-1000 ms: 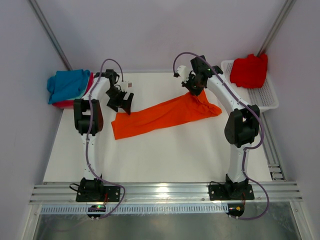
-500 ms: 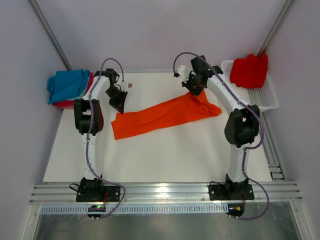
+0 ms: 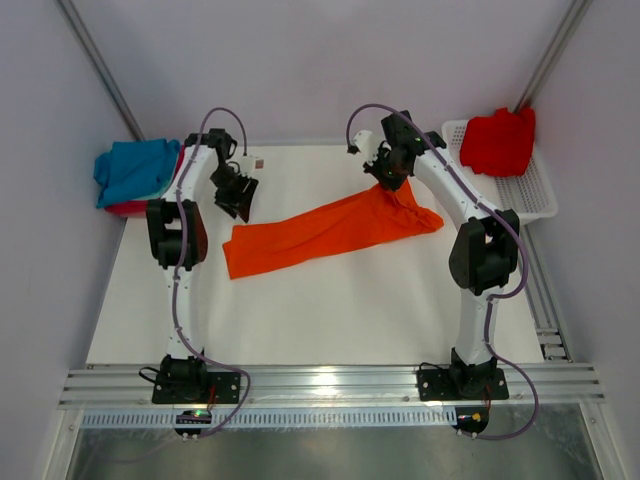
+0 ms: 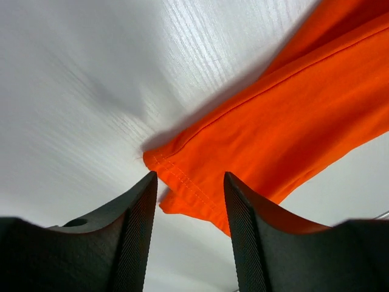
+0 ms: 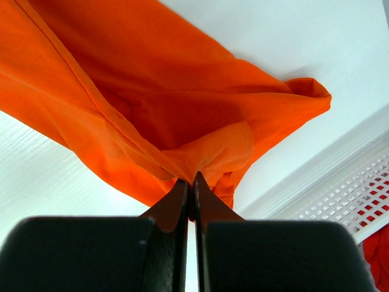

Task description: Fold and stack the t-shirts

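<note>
A bright orange t-shirt [image 3: 330,230] lies as a long diagonal band across the white table. My right gripper [image 3: 388,180] is shut on a bunched fold at its far right end, which shows in the right wrist view [image 5: 191,179] with the orange cloth [image 5: 170,97] pinched between the tips. My left gripper [image 3: 238,200] hovers just beyond the band's far-left corner. Its jaws are open, and the shirt's hemmed corner [image 4: 200,176] lies below the gap, not gripped [image 4: 189,176]. A teal t-shirt [image 3: 135,168] sits folded on a red one [image 3: 135,207] at the far left. A red t-shirt [image 3: 497,140] lies in the basket.
The white mesh basket [image 3: 535,195] stands at the far right edge of the table, and its rim [image 5: 358,201] shows in the right wrist view. The folded pile sits against the left wall. Grey walls close in on both sides.
My left gripper's jaws closed from wide open, then parted again partway, empty throughout. Its wrist shifted slightly away from the shirt. The right gripper and the orange shirt have not moved.
</note>
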